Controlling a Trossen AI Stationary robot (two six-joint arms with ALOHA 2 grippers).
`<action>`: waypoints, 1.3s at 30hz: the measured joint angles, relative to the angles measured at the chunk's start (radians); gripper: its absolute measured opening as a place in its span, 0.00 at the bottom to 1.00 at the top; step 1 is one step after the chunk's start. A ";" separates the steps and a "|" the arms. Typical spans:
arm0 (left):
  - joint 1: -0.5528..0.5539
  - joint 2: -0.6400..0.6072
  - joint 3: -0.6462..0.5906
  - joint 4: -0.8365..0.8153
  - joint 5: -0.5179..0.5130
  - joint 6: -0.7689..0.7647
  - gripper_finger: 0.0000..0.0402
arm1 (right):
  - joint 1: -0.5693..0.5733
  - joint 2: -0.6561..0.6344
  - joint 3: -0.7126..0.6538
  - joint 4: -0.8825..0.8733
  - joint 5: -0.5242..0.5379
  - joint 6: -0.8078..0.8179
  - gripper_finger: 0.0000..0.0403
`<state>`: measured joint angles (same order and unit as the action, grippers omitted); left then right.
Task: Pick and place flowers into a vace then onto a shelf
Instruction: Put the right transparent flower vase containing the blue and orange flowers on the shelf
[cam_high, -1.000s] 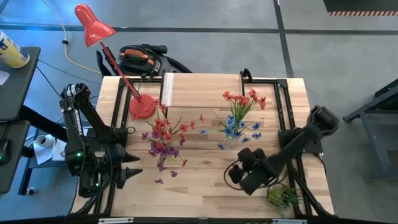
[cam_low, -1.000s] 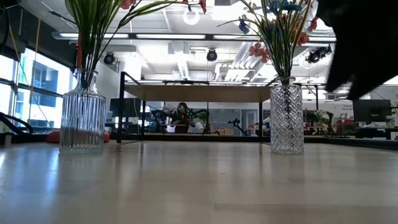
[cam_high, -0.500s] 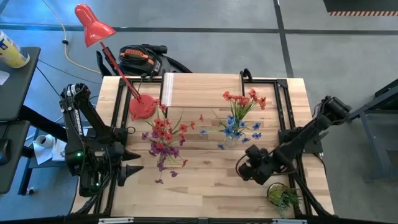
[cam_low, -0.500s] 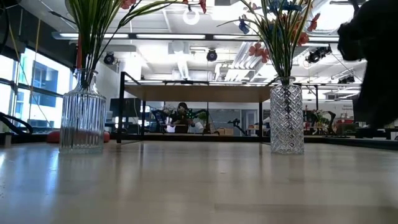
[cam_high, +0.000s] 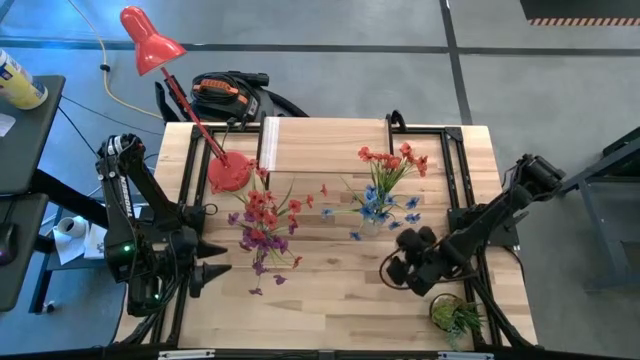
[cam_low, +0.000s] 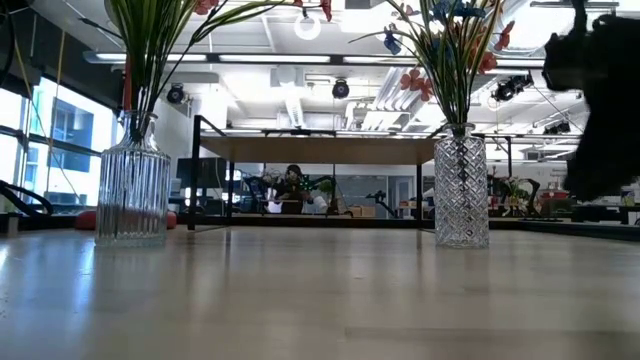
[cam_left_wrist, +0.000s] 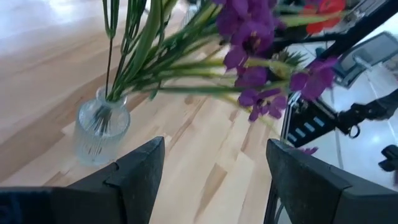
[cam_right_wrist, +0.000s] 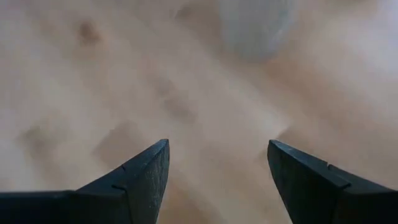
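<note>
Flowers (cam_high: 385, 190) stood upright in a vase (cam_low: 461, 186) near the table's (cam_high: 330, 290) middle, the shelf (cam_high: 325, 145) just behind along the far edge. Right gripper (cam_high: 392, 268) hung over the table, right of its middle, jaws spread and empty, vase dead ahead toward the far side. Second bunch (cam_high: 262, 225) sat left; left gripper (cam_high: 215, 273) waited released by the middle of the left side. Lamp (cam_high: 230, 172) crowded the shelf's left end

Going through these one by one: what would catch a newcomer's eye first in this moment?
Two glass vases of flowers stand on the wooden table: the red and purple bunch on the left, the red and blue bunch toward the right. A red desk lamp leans over the far left corner. The right gripper, fingers open and empty, hangs over bare wood at the near right.
</note>
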<state>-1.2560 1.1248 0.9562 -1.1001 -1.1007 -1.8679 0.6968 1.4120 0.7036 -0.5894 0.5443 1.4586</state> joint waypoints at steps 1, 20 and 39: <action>0.000 0.000 0.000 0.000 -0.014 0.000 0.79 | 0.000 0.000 0.000 -0.022 0.047 -0.013 0.65; 0.000 0.000 0.000 -0.029 -0.035 0.000 0.79 | -0.114 0.029 0.002 0.124 0.218 -0.360 0.84; 0.000 0.000 0.000 -0.016 0.045 -0.026 0.79 | -0.216 0.191 0.000 0.208 0.321 -0.340 0.90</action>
<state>-1.2560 1.1252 0.9562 -1.1164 -1.0554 -1.8935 0.4812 1.6035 0.7040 -0.3812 0.8648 1.1186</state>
